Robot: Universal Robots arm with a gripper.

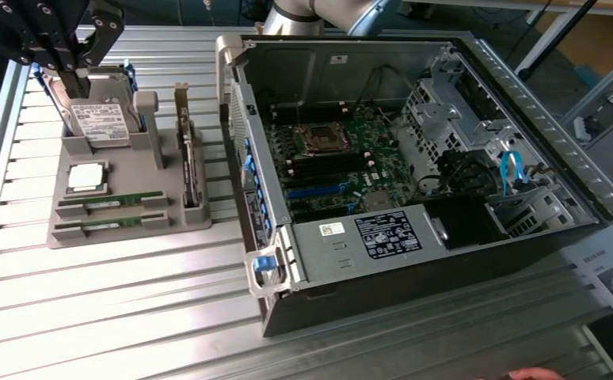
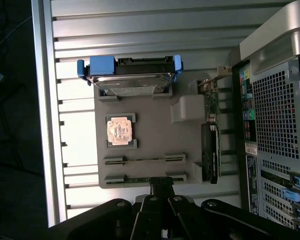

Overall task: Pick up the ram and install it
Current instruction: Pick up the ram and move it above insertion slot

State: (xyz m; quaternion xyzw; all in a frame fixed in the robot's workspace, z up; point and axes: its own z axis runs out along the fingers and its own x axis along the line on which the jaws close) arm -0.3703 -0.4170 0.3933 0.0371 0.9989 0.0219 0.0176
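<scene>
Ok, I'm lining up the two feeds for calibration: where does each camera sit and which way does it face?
Exterior view: high up, angled down at the holder and open computer case; the gripper and arm show.
Wrist view: on the wrist, looking straight down on the holder; the gripper shows.
Both share the holder, ram sticks, hard drive and case.

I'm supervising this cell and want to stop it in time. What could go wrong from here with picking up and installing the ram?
1. The gripper is shut above the holder. If it descends like that, it would likely strike a ram stick instead of straddling it.
2. The second ram stick lies parallel and close by, so a small offset could catch the wrong one.
3. The motherboard sits deep in the computer case, and its walls could snag the stick.
</scene>
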